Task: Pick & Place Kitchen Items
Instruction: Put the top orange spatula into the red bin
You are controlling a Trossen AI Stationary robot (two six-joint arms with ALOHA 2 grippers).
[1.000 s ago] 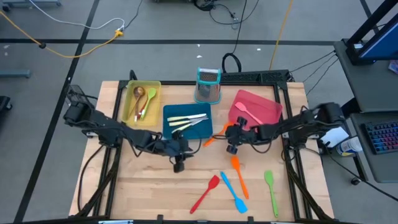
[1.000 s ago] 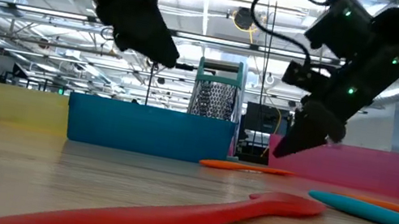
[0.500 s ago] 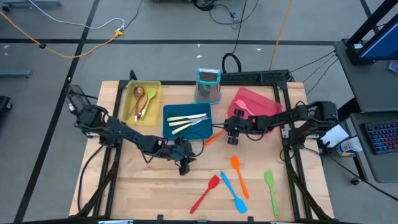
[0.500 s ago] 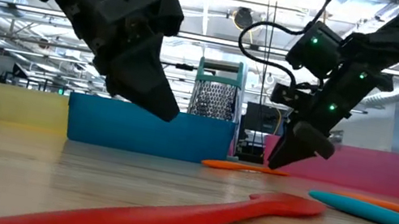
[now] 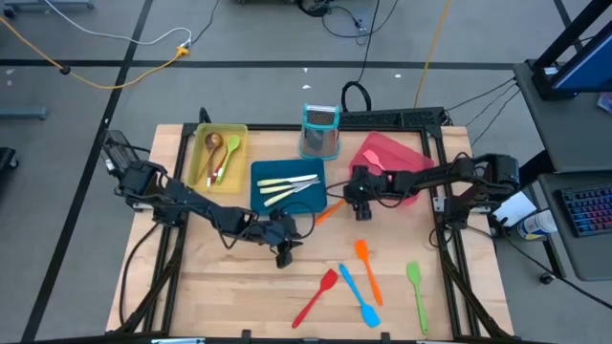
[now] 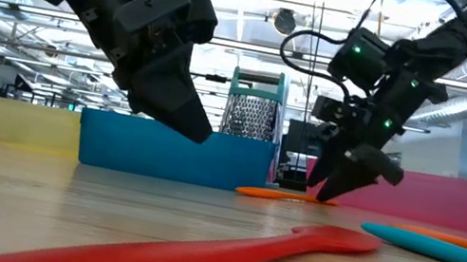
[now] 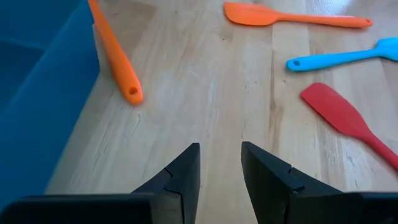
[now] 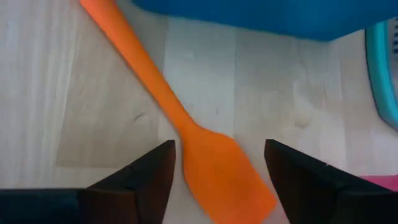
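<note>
An orange spatula [image 5: 328,210] lies flat on the wood beside the blue tray [image 5: 260,196]. My right gripper [image 8: 221,146] hangs low over it, open, one finger on either side of the blade [image 8: 227,177]; I see no touch. My left gripper [image 5: 284,256] hovers near the table's middle, slanting down over bare wood, its fingers [image 7: 189,165] a little apart with nothing between them. Orange [image 5: 368,268], red [image 5: 316,298], blue [image 5: 359,294] and green [image 5: 416,291] spatulas lie flat toward the near edge.
The blue tray holds cream-handled knives [image 5: 287,186]. A yellow tray [image 5: 203,143] at the far left holds spoons, and a red tray [image 5: 406,172] at the far right holds a pink spatula. A metal grater [image 5: 320,129] stands at the far edge between them.
My right gripper has edged toward the table's far edge over the orange spatula by the blue tray, rolled about its own axis, and opened wider. My left gripper has sunk toward the table, then kept still. No utensil has moved but the pink spatula, which has shifted with its red tray.
</note>
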